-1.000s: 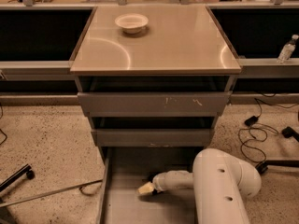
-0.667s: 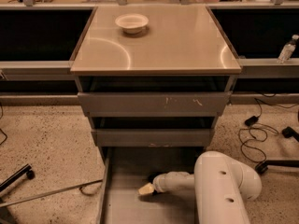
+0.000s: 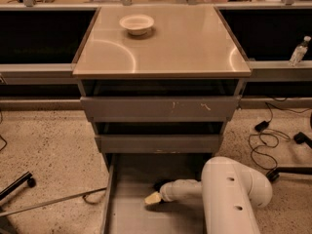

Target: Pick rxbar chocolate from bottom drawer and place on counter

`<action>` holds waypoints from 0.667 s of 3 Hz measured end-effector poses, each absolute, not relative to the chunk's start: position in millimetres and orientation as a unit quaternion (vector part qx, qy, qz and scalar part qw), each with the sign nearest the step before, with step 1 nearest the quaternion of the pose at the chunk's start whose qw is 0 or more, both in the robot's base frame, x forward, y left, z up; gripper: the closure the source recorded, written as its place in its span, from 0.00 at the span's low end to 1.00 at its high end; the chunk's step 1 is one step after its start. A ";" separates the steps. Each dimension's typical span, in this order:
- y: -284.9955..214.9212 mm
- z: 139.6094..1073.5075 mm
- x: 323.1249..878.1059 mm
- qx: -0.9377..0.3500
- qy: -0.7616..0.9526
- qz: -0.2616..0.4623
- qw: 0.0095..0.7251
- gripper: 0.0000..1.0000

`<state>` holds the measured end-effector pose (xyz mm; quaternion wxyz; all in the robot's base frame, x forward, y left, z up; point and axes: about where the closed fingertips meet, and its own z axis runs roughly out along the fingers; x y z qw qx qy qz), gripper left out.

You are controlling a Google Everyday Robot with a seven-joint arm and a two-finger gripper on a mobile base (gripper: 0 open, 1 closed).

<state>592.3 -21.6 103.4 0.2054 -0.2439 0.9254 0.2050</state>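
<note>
Pale shallow bowl (image 3: 137, 24), clear bottle (image 3: 298, 51) on a grey ledge (image 3: 278, 70), black cables (image 3: 265, 141) across speckled floor (image 3: 53, 145).

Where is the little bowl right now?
The small bowl sits on the counter, near its far left corner in the camera view. The claw is down low inside the open bottom drawer, nowhere near it.
</note>
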 end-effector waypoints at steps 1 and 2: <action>-22.7 102.5 590.3 -0.244 0.927 0.202 0.201 0.00; -24.4 101.3 588.6 -0.243 0.929 0.199 0.195 0.00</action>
